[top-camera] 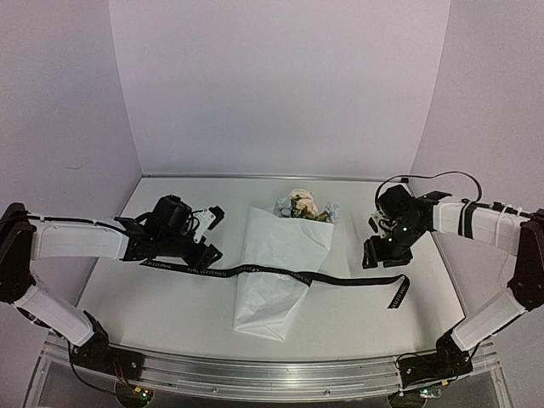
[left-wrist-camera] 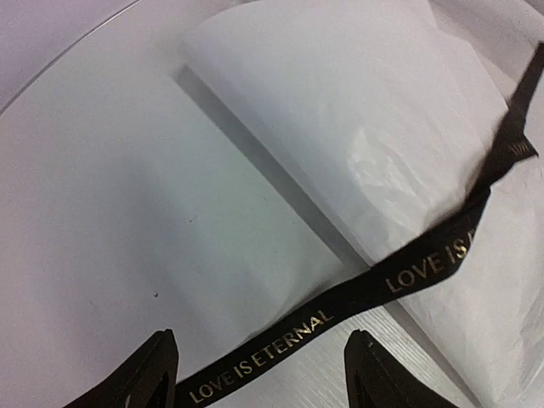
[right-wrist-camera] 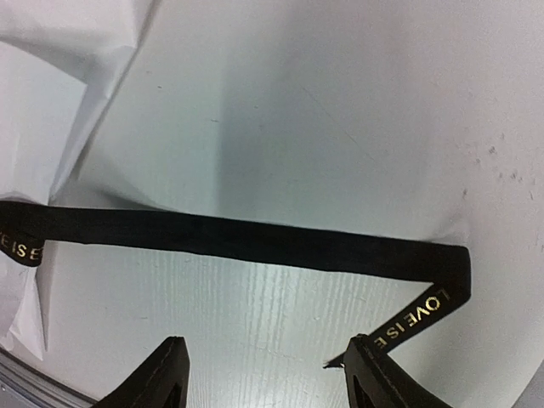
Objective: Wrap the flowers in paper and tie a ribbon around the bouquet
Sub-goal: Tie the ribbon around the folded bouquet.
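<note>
The bouquet lies in the middle of the table: a white paper [top-camera: 276,272] cone with the flowers [top-camera: 304,206] poking out at its far end. The black ribbon [top-camera: 340,279] lies flat across the cone and runs out on both sides. My left gripper [top-camera: 211,235] is open above the ribbon's left part. In the left wrist view the lettered ribbon [left-wrist-camera: 425,255] passes between the open gripper's [left-wrist-camera: 263,336] fingers and over the paper [left-wrist-camera: 357,110]. My right gripper [top-camera: 372,240] is open too. In the right wrist view the ribbon [right-wrist-camera: 255,238] lies ahead of that gripper [right-wrist-camera: 265,340], its folded end reaching the right fingertip [right-wrist-camera: 361,348].
White walls close the table at the back and on both sides. An aluminium rail [top-camera: 272,374] with the arm bases runs along the near edge. Black cable [top-camera: 425,176] loops above the right wrist.
</note>
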Robot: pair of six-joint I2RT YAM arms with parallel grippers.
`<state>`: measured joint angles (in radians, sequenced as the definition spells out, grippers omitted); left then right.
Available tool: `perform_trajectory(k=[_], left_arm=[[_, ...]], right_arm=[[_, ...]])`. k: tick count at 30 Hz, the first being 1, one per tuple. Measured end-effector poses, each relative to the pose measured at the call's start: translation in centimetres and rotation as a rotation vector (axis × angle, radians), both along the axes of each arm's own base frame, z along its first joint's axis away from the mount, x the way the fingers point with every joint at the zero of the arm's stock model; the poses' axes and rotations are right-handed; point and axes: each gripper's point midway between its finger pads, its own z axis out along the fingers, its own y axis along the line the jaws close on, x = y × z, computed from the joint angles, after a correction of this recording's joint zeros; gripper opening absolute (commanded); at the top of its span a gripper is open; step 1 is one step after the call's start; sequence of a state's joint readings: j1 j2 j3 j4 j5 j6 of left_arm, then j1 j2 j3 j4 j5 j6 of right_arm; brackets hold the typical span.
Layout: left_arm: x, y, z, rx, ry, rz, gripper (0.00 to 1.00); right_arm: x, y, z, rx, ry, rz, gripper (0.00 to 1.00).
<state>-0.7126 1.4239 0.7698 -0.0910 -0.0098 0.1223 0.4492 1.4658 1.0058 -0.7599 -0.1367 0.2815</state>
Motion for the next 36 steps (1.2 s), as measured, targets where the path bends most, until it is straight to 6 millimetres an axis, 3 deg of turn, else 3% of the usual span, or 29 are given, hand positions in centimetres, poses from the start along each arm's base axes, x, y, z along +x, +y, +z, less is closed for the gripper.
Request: perform_trajectory(k=[9,14,18,24,36], left_arm=[[-3.0,-2.4,-1.9,0.122,-0.089,-0.344,0.69],[-4.0,-3.6,-5.0,0.194,-0.078,-0.449,0.67],[-3.8,-4.0,-6.8,0.239,-0.091,-0.489,0.65],[-2.7,-4.6,-7.4,0.261,-0.149,-0.507,0.57],[-1.8,-4.9,-7.3,0.282,-0.192,-0.507,0.14]], right_arm=[[0.0,3.9,-0.1,0.047,-0.083,0.225,0.68],[0.2,5.4,-0.3,0.057,-0.117,0.316,0.68],[0.2,6.0,-0.4,0.052,-0.133,0.364,0.68],[-0.1,6.7,-0.5,0.050,-0.143,0.408,0.68],[-0.1,7.6,-0.8,0.061,-0.158,0.481,0.68]])
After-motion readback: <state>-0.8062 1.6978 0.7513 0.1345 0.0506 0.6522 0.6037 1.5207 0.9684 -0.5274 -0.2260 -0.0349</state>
